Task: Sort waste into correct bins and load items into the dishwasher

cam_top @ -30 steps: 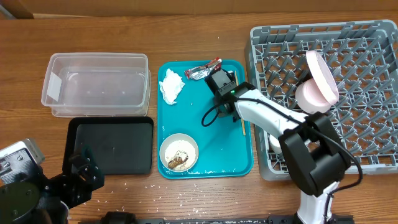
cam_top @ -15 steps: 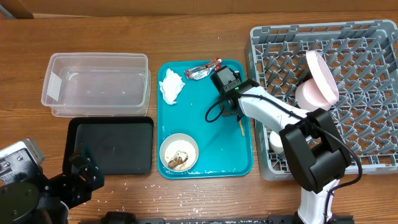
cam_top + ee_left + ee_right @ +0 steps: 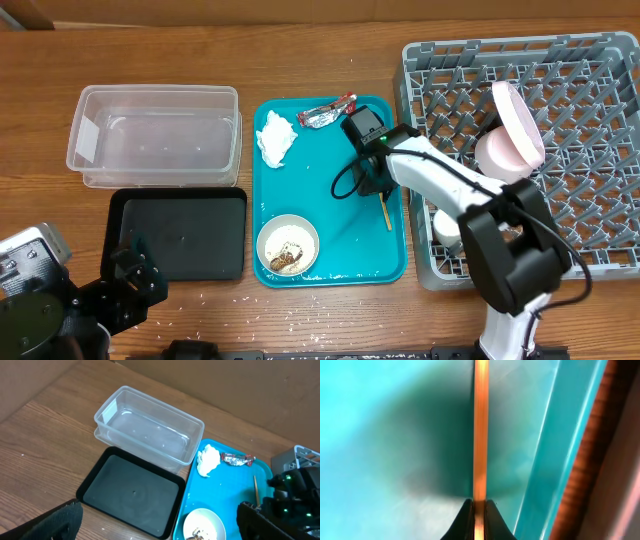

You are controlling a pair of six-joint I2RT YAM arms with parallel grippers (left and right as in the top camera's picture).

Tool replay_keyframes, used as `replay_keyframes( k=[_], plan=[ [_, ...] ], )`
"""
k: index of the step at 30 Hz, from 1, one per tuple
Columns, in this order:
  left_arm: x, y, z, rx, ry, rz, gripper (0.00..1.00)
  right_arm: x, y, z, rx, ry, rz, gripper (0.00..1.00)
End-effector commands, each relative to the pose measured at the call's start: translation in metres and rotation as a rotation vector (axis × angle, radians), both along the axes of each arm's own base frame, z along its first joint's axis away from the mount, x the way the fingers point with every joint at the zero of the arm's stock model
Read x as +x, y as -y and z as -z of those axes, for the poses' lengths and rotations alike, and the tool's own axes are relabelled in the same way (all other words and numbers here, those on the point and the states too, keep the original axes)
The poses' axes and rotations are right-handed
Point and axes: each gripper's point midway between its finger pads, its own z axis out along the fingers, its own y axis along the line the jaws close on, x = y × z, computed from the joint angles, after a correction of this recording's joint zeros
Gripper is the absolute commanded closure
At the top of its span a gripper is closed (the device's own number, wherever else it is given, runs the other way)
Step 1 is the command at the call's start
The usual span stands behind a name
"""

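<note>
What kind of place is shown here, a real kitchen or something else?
Probably a robot test bench staged for dish clearing, not a real kitchen: a grey dish rack stands on a wooden table beside a teal tray, and a robot arm reaches over the tray.

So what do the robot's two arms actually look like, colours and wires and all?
The right arm has smooth white tube-like links between chunky black joints, a thin black cable looping off its black wrist block, and a small green light glowing there. The left arm is mostly black and angular, with a silver-grey box on it. Both end in black jaws.
</note>
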Motion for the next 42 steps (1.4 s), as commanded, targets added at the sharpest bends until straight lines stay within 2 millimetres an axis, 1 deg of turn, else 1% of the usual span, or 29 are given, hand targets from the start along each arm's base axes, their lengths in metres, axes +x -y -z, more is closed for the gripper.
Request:
replay_keyframes(
  k=[1,2,3,4,6,7,8,10,12,14,16,17,18,19,20,21,23,24,27,30,31,32,33,34,35,37,39,41,42],
  plan=[
    [-0.003,-0.003,-0.001,-0.005,0.013,-0.023,0.00,0.028,-0.018,-0.112,0.168,0.246,-0.001,0.96],
    [-0.003,-0.003,-0.001,-0.005,0.013,-0.023,0.00,0.030,-0.016,-0.123,0.177,0.272,0.005,0.96],
    [-0.003,-0.003,-0.001,-0.005,0.013,-0.023,0.00,0.033,-0.006,-0.149,0.188,0.336,0.026,0.96],
    [-0.003,-0.003,-0.001,-0.005,0.013,-0.023,0.00,0.036,0.005,-0.164,0.183,0.381,0.050,0.96],
    [-0.003,-0.003,-0.001,-0.005,0.013,-0.023,0.00,0.046,0.043,-0.192,0.129,0.481,0.129,0.96],
    [-0.003,-0.003,-0.001,-0.005,0.013,-0.023,0.00,0.050,0.055,-0.195,0.108,0.491,0.124,0.96],
    [-0.003,-0.003,-0.001,-0.005,0.013,-0.023,0.00,0.054,0.069,-0.189,0.095,0.475,0.138,0.96],
    [-0.003,-0.003,-0.001,-0.005,0.013,-0.023,0.00,0.059,0.084,-0.167,0.089,0.418,0.152,0.96],
    [-0.003,-0.003,-0.001,-0.005,0.013,-0.023,0.00,0.067,0.103,-0.135,0.050,0.355,0.186,0.96],
    [-0.003,-0.003,-0.001,-0.005,0.013,-0.023,0.00,0.070,0.108,-0.113,0.044,0.302,0.197,0.96],
    [-0.003,-0.003,-0.001,-0.005,0.013,-0.023,0.00,0.069,0.104,-0.102,0.059,0.268,0.182,0.96],
    [-0.003,-0.003,-0.001,-0.005,0.013,-0.023,0.00,0.069,0.103,-0.102,0.063,0.266,0.180,0.92],
    [-0.003,-0.003,-0.001,-0.005,0.013,-0.023,0.00,0.068,0.098,-0.104,0.069,0.268,0.170,0.76],
    [-0.003,-0.003,-0.001,-0.005,0.013,-0.023,0.00,0.067,0.094,-0.108,0.075,0.277,0.163,0.64],
    [-0.003,-0.003,-0.001,-0.005,0.013,-0.023,0.00,0.065,0.091,-0.116,0.083,0.292,0.160,0.57],
    [-0.003,-0.003,-0.001,-0.005,0.013,-0.023,0.00,0.062,0.089,-0.126,0.094,0.308,0.167,0.53],
    [-0.003,-0.003,-0.001,-0.005,0.013,-0.023,0.00,0.054,0.088,-0.164,0.141,0.365,0.208,0.51],
    [-0.003,-0.003,-0.001,-0.005,0.013,-0.023,0.00,0.043,0.082,-0.196,0.199,0.403,0.205,0.50],
    [-0.003,-0.003,-0.001,-0.005,0.013,-0.023,0.00,0.002,0.063,-0.276,0.349,0.534,0.119,0.47],
    [-0.003,-0.003,-0.001,-0.005,0.013,-0.023,0.00,-0.034,0.062,-0.322,0.415,0.637,0.076,0.46],
    [-0.003,-0.003,-0.001,-0.005,0.013,-0.023,0.00,-0.051,0.057,-0.334,0.468,0.648,0.039,0.46],
    [-0.003,-0.003,-0.001,-0.005,0.013,-0.023,0.00,-0.075,0.043,-0.347,0.566,0.633,-0.034,0.46],
    [-0.003,-0.003,-0.001,-0.005,0.013,-0.023,0.00,-0.091,0.033,-0.353,0.634,0.609,-0.090,0.04],
    [-0.003,-0.003,-0.001,-0.005,0.013,-0.023,0.00,-0.103,0.028,-0.359,0.677,0.599,-0.125,0.00],
    [-0.003,-0.003,-0.001,-0.005,0.013,-0.023,0.00,-0.113,0.026,-0.365,0.704,0.605,-0.146,0.00],
    [-0.003,-0.003,-0.001,-0.005,0.013,-0.023,0.00,-0.120,0.033,-0.365,0.679,0.613,-0.146,0.00],
    [-0.003,-0.003,-0.001,-0.005,0.013,-0.023,0.00,-0.126,0.054,-0.357,0.590,0.623,-0.078,0.00],
    [-0.003,-0.003,-0.001,-0.005,0.013,-0.023,0.00,-0.133,0.075,-0.356,0.515,0.657,-0.023,0.00],
    [-0.003,-0.003,-0.001,-0.005,0.013,-0.023,0.00,-0.141,0.094,-0.357,0.453,0.693,0.023,0.00]
  ],
)
